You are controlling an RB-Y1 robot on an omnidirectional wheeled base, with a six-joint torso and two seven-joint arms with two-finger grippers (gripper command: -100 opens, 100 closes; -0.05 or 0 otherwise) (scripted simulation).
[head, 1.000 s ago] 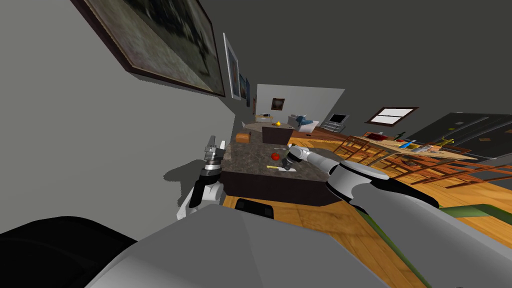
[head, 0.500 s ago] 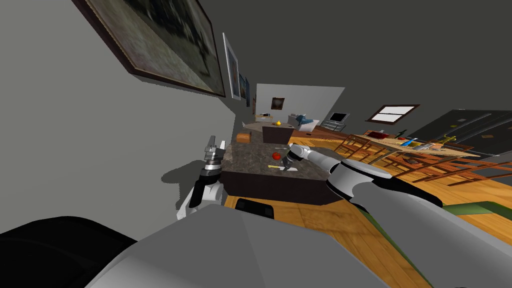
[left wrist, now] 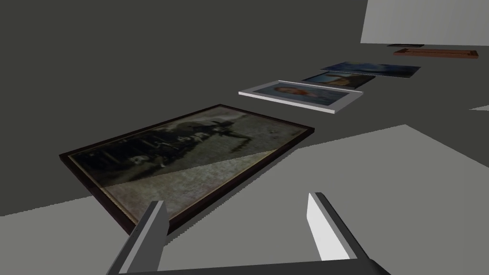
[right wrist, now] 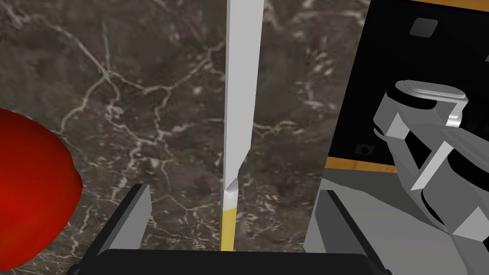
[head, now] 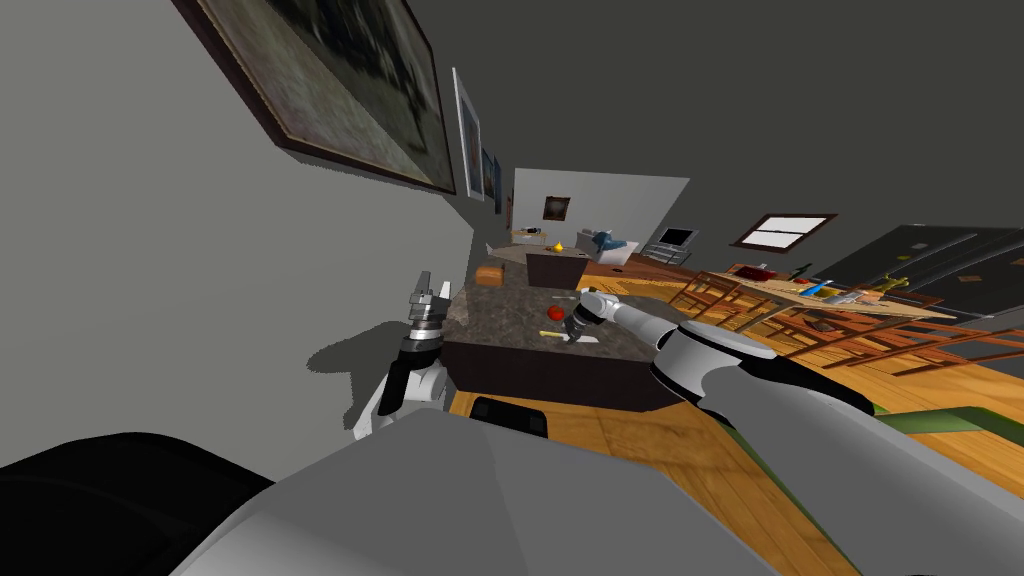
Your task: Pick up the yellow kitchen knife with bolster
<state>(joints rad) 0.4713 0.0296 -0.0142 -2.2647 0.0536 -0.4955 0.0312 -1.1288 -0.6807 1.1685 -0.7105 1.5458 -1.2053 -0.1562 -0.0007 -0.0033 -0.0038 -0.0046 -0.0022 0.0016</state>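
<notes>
Mid-frame in the head view, the right gripper [head: 572,334] hangs over the marbled tabletop [right wrist: 143,90], fingers released astride the yellow-handled knife [right wrist: 243,86]; the left gripper [left wrist: 237,203] is likewise released.

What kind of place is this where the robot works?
Most likely an open-plan home, at its kitchen end. A dark marble-topped counter bears a yellow-handled knife. A wooden dining table with chairs stands beyond it, and framed pictures hang on the grey wall.
</notes>
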